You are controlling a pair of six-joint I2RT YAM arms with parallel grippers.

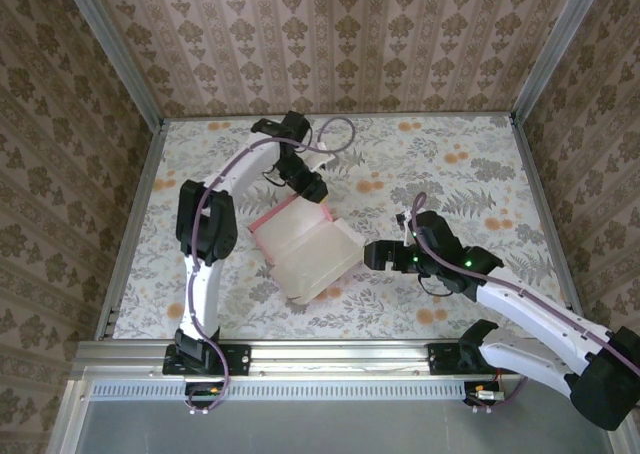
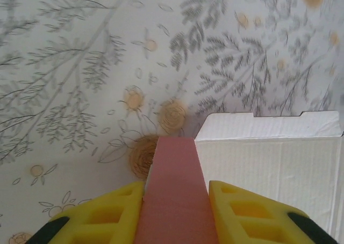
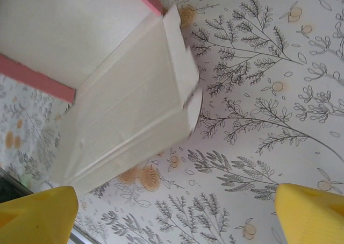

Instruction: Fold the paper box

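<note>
Right tool (image 1: 372,255), closest to the table's near edge, jaws spread wide, gripping nothing, aimed left at the paper box (image 1: 303,252) just beside it, mid-table. Box lies slantwise, whitish inside up. At its far edge, the left tool (image 1: 314,190) pinches a raised pink flap (image 2: 174,185). Right arm looks nearer the free side.

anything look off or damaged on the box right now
Nothing looks damaged. The paper box lies half folded and askew on the table, one pink flap pinched between the left fingers, its whitish flaps splayed open. The right fingers stand open beside it. No tears or crushing visible.
</note>
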